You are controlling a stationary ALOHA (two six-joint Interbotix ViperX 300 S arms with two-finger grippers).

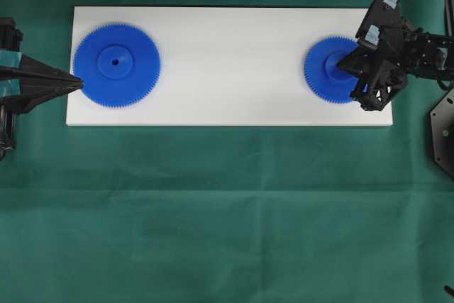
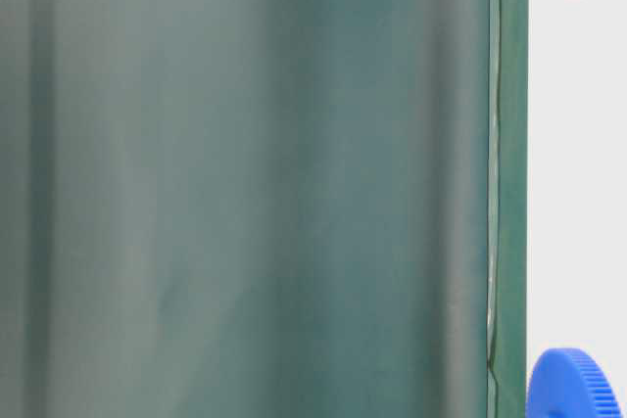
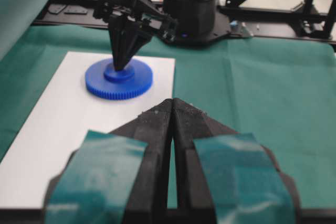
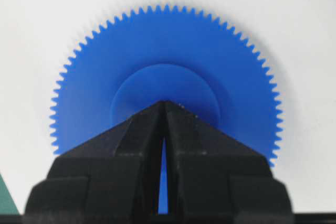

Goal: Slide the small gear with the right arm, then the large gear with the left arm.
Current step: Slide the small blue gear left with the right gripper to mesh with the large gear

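Pointed right gripper (image 4: 164, 103) on toothed small gear (image 4: 173, 51)

No readable text, label, brand, number or sign appears on anything.

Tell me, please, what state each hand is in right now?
Left hand: closed, holding nothing, tip beside the large gear.
Right hand: closed, holding nothing, tip over the small gear's hub.
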